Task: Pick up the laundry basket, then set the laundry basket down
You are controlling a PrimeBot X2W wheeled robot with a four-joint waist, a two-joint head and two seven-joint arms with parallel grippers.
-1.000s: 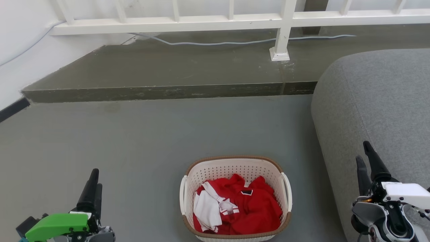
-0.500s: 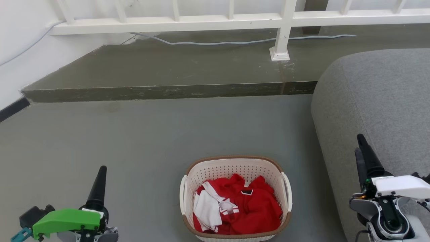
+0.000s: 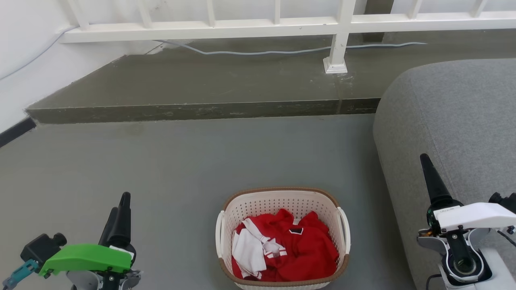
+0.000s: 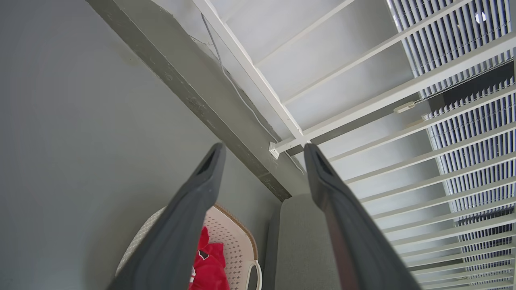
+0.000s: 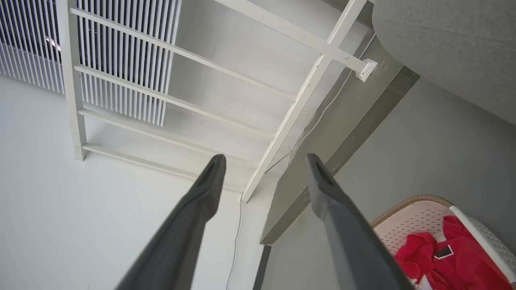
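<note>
The laundry basket [image 3: 282,189] stands on the grey floor at bottom centre, cream-white and perforated with a brown rim and white side handles. Red and white clothes [image 3: 290,249] lie inside it. My left gripper [image 3: 121,203] hovers to the basket's left, well apart from it. In the left wrist view this gripper [image 4: 263,148] is open and empty, with the basket [image 4: 234,237] low between its fingers. My right gripper [image 3: 426,167] is to the basket's right, in front of the sofa. The right wrist view shows it [image 5: 265,157] open and empty, the basket [image 5: 415,217] at lower right.
A grey sofa [image 3: 455,133] takes up the right side, close to the basket and my right arm. Beyond the open floor runs a raised dark step [image 3: 201,108] with a white railing [image 3: 242,26], its post base [image 3: 335,64] and a pale cable [image 3: 262,51]. A white wall stands at far left.
My right gripper has moved forward and slightly left, rolling so its fingers line up in the head view. The left gripper has rolled and edged forward. The basket has not moved.
</note>
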